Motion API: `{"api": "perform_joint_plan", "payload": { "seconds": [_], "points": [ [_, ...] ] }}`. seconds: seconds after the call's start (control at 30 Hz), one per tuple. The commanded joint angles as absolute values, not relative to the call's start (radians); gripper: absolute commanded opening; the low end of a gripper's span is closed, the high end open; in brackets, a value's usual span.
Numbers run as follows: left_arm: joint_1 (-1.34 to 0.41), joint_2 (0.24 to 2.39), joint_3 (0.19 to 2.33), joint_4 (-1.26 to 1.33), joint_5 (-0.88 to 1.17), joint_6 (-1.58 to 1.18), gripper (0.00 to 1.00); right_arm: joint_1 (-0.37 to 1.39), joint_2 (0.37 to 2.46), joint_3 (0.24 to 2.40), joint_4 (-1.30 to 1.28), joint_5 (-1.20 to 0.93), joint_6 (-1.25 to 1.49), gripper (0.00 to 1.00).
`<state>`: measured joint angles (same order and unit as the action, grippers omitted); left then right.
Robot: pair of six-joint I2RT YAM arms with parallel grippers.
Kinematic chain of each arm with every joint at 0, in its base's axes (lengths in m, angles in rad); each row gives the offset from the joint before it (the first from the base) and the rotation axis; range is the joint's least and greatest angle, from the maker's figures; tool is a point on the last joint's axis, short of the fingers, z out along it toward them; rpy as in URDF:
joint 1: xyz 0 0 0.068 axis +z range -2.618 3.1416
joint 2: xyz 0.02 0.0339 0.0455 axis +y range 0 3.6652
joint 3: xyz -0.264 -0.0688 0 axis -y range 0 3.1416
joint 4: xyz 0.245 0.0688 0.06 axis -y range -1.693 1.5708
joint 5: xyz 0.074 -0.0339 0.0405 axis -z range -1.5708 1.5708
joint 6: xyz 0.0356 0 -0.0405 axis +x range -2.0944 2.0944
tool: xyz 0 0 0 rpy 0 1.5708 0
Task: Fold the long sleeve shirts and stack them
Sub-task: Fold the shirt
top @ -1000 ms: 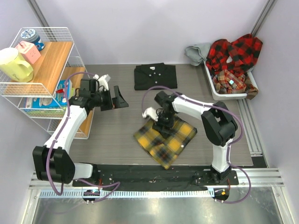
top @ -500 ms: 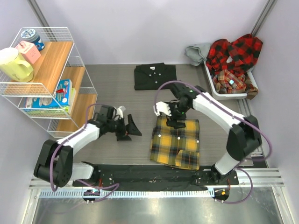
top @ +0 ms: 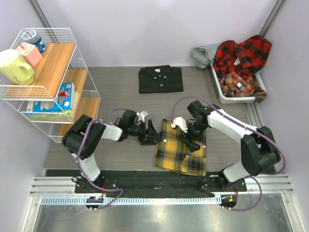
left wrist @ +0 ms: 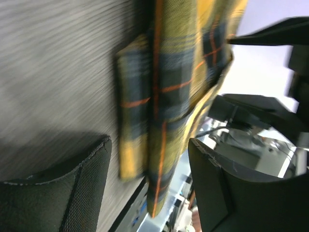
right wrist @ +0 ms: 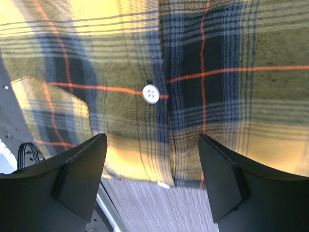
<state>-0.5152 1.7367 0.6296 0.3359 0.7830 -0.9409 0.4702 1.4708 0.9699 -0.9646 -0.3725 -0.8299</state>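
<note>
There's the yellow shirt (top: 170,155), folded flat on the table (top: 116,96), near edge, just right of centre. Both arms are on it!

The left gripper (top: 153,135) is down low at the shirt's left edge, its arm stretched sideways across the table. On the left wrist camera its fingers (left wrist: 82,193) stand spread. The folded plaid edge sits in the gap between them, and nothing is pinched.

The right gripper (top: 190,137) hangs over the shirt's far right part. Up close, its fingers (right wrist: 77,181) are wide apart too, holding nothing. 1 white button (right wrist: 151,93) shows in the plaid just beyond them. Whether the tips touch the cloth, I cannot tell.

Further back, the black shirt (top: 161,79) lies folded at the far middle of the table, well apart from the yellow one. Over at far right, the red shirts (top: 241,55) are heaped in a white bin (top: 223,93), spilling over its rim. A grey cloth (top: 203,53) is bunched just beside it.

On the left stands a wire rack (top: 48,63), with a mug (top: 17,67) on top.
</note>
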Motion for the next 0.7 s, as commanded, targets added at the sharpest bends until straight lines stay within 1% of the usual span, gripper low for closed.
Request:
{"api": "perform_joint_plan", "payload": {
  "seconds": [0.0,0.13,0.3,0.4,0.43,0.47,0.5,0.53,0.57,0.6,0.63,0.67],
  "points": [
    [-0.534,1.862,0.643,0.529,0.795,-1.000,0.66,0.459,1.511,0.948,-0.882,-0.377,-0.784,0.81],
    [-0.560,1.933,0.657,0.613,0.824,-1.023,0.69,0.442,1.534,0.954,-0.881,-0.374,-0.793,0.81],
    [-0.569,1.963,0.652,0.637,0.821,-1.037,0.67,0.437,1.558,0.966,-0.882,-0.377,-0.802,0.81],
    [-0.569,1.954,0.660,0.618,0.815,-1.029,0.56,0.434,1.568,0.968,-0.881,-0.383,-0.808,0.81],
    [-0.568,1.947,0.681,0.591,0.812,-1.016,0.47,0.434,1.571,0.968,-0.877,-0.383,-0.807,0.81],
    [-0.561,1.919,0.699,0.551,0.808,-0.999,0.41,0.433,1.569,0.969,-0.877,-0.387,-0.801,0.81],
    [-0.557,1.905,0.719,0.438,0.807,-0.945,0.35,0.433,1.566,0.971,-0.876,-0.390,-0.795,0.81],
    [-0.549,1.889,0.763,0.387,0.804,-0.921,0.21,0.430,1.557,0.973,-0.874,-0.394,-0.789,0.81],
    [-0.528,1.856,0.788,0.324,0.796,-0.895,0.15,0.430,1.552,0.973,-0.874,-0.400,-0.770,0.81],
    [-0.517,1.839,0.820,0.161,0.793,-0.812,0.08,0.425,1.548,0.973,-0.868,-0.402,-0.758,0.81],
    [-0.506,1.827,0.860,0.052,0.782,-0.752,0.00,0.422,1.545,0.974,-0.864,-0.402,-0.744,0.82],
    [-0.490,1.810,0.955,-0.083,0.749,-0.676,0.00,0.414,1.540,0.977,-0.861,-0.405,-0.724,0.82]
  ]
}}
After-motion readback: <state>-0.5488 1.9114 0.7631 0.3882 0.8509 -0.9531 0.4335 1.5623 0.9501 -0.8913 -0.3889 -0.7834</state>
